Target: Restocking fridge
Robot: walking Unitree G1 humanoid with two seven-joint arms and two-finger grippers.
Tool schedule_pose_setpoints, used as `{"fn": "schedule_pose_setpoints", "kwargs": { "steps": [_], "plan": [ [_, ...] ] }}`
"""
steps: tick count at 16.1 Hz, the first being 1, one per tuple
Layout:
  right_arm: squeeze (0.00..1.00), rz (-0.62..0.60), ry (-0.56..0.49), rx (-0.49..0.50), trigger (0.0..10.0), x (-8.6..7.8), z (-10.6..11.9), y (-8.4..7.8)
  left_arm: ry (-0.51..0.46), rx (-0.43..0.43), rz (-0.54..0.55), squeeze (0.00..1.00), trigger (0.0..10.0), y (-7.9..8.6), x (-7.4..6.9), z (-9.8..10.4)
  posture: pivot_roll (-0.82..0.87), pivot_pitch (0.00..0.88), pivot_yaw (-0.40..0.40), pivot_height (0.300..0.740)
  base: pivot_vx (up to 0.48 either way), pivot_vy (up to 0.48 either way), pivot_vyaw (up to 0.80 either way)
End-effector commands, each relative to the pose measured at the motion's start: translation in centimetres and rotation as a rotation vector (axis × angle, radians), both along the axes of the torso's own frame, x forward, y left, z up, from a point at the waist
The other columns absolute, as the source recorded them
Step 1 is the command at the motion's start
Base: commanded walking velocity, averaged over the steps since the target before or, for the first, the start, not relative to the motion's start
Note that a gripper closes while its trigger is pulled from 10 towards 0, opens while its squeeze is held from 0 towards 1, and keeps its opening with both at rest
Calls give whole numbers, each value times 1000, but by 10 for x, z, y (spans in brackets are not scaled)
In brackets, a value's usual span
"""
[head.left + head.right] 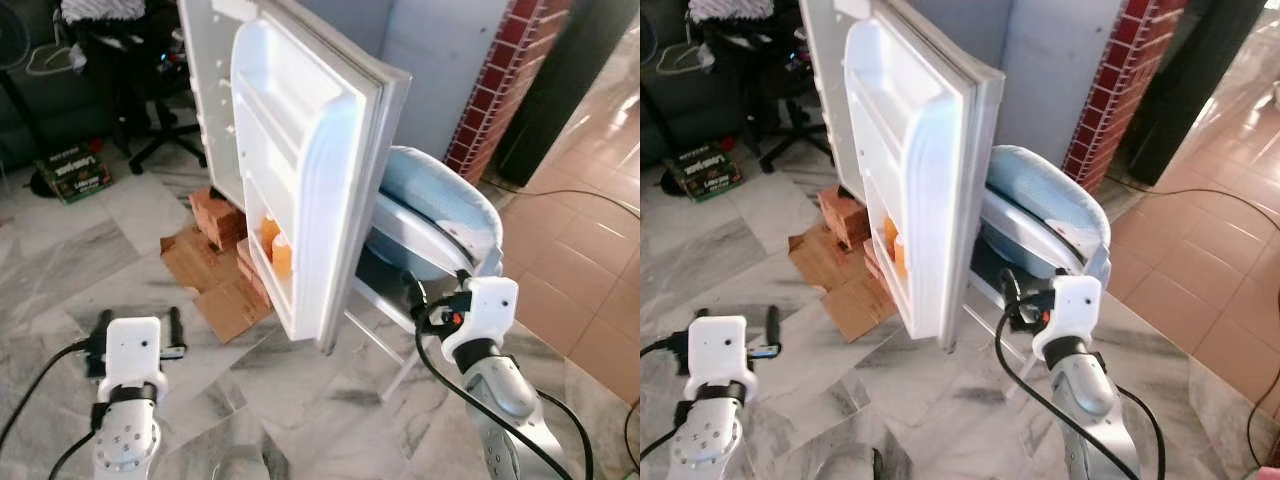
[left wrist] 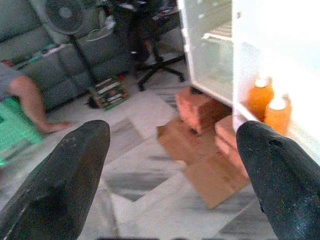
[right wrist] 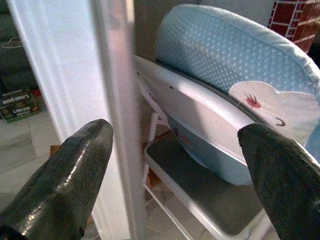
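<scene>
The white fridge door [image 1: 300,150] stands open in front of me, its inner side facing left. Two orange bottles [image 1: 276,245] sit in its lower door shelf, also seen as orange bottles [image 2: 270,102] from the left wrist. My left gripper [image 1: 141,318] is low on the left, open and holding nothing, well short of the door. My right gripper [image 1: 438,288] is open beside the door's outer edge [image 3: 117,100], which runs just inside one of its fingers [image 3: 70,175]; nothing is held.
A folded baby chair with a blue padded seat [image 1: 440,205] leans right behind the door. Bricks [image 1: 218,215] and flattened cardboard [image 1: 215,285] lie under the fridge. An office chair [image 1: 150,90], a box [image 1: 72,172], a fan [image 2: 62,12] and a person's leg [image 2: 27,97] are at the left. A red brick pillar [image 1: 500,80] stands on the right.
</scene>
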State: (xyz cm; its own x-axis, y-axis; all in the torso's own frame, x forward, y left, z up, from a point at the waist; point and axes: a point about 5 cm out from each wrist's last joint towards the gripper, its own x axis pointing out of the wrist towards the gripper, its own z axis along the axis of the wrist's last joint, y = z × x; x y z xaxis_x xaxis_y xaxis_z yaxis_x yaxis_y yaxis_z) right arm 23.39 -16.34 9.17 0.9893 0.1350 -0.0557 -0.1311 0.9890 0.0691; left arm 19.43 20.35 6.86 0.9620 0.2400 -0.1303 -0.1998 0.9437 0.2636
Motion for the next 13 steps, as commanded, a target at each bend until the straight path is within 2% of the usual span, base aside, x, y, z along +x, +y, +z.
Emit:
{"fn": "schedule_pose_setpoints", "kwargs": {
  "steps": [1, 3, 4, 8, 13],
  "plan": [
    [0, 20, -40, -8, 10000, 6, 7, 2, -16, -13, -28, 0, 10000, -3, 4, 2, 154, 0, -22, 740, 0, 0, 0],
    [0, -29, -53, -2, 10000, 16, 11, -2, -53, -15, -5, 0, 10000, -2, 12, 6, 153, 0, -37, 740, 0, 0, 0],
    [0, -37, -53, -4, 10000, 16, 11, -3, -67, -21, 5, 0, 10000, -1, 11, 7, 156, 0, -41, 740, 266, 0, 0],
    [0, -8, -55, -2, 10000, 16, 10, 4, -61, -22, -5, 0, 10000, -4, 6, 5, 161, 0, -48, 740, 480, 0, 0],
    [0, 0, -80, -2, 10000, 21, 16, 6, -57, -30, -13, 0, 10000, -6, 8, 2, 156, 0, -47, 740, 430, 0, 0]
  ]
}}
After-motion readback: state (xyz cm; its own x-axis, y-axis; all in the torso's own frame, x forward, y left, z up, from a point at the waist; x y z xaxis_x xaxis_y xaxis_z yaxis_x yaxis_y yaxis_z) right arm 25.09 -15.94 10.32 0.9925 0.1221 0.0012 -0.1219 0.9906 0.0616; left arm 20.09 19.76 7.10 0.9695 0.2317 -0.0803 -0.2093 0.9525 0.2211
